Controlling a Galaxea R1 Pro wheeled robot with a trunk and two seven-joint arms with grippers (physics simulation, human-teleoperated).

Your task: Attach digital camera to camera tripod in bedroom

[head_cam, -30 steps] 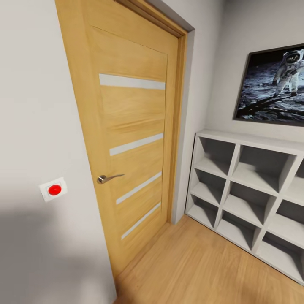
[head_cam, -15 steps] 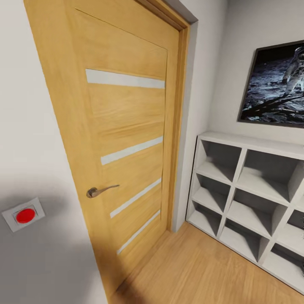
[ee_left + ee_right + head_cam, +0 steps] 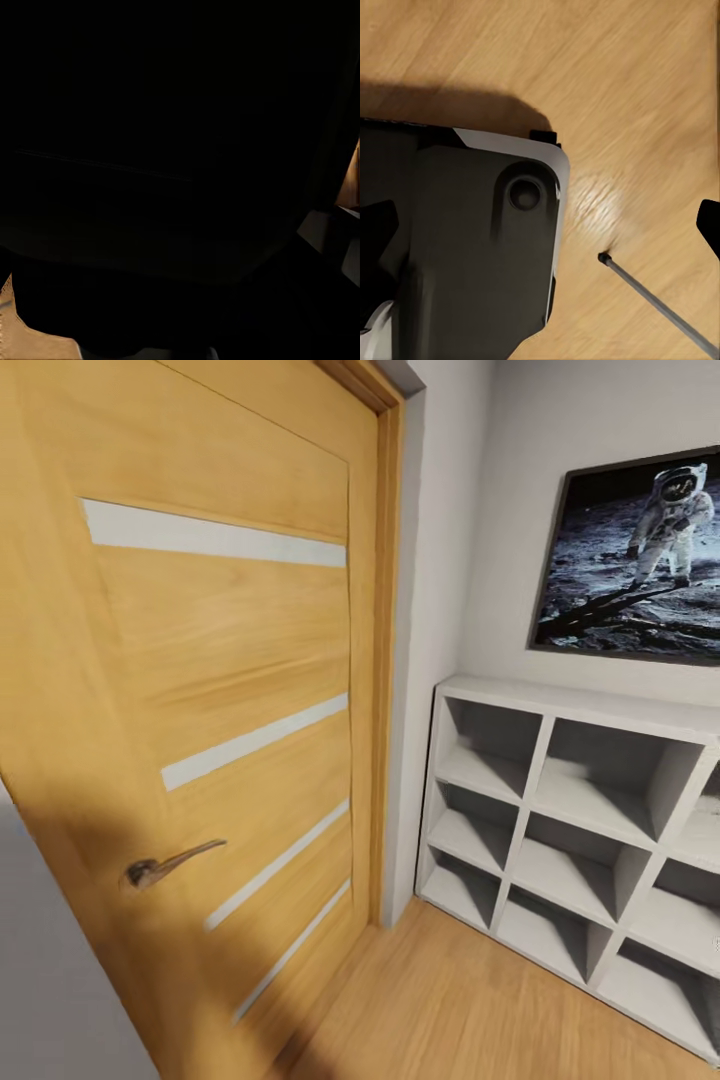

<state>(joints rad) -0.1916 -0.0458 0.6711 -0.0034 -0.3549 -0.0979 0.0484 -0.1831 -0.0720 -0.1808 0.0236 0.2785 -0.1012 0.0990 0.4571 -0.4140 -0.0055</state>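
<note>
Since the earlier frames the head camera has swung and closed in on the door, so the whole picture has shifted: the wall plate with the red button has slipped out past the left edge, and the astronaut picture now shows more of the figure. At the left of the head view a strip of pale grey wall (image 3: 60,1000) borders the light wood door (image 3: 200,660), which carries four slanted white stripes and a curved metal lever handle (image 3: 170,863) low on its left side. Right of the door stands its wooden frame (image 3: 385,660), then a grey wall corner. Further right a white cube shelf unit (image 3: 560,840) with open compartments sits on the light wood floor (image 3: 450,1010), touching the wall, and above it hangs a dark-framed picture of an astronaut on the moon (image 3: 635,560). The left wrist view is almost wholly black, with small slivers of wood tone at its edges; whether the left pincer is apart or together cannot be told. The right wrist view looks down on wood floor (image 3: 622,90), a dark grey part of the robot's body with a pale edge (image 3: 472,240), and a thin metal rod (image 3: 660,307); the right pincer's state cannot be told either. The digital camera does not appear among these things, but the thin rod is a leg of the camera tripod.
</note>
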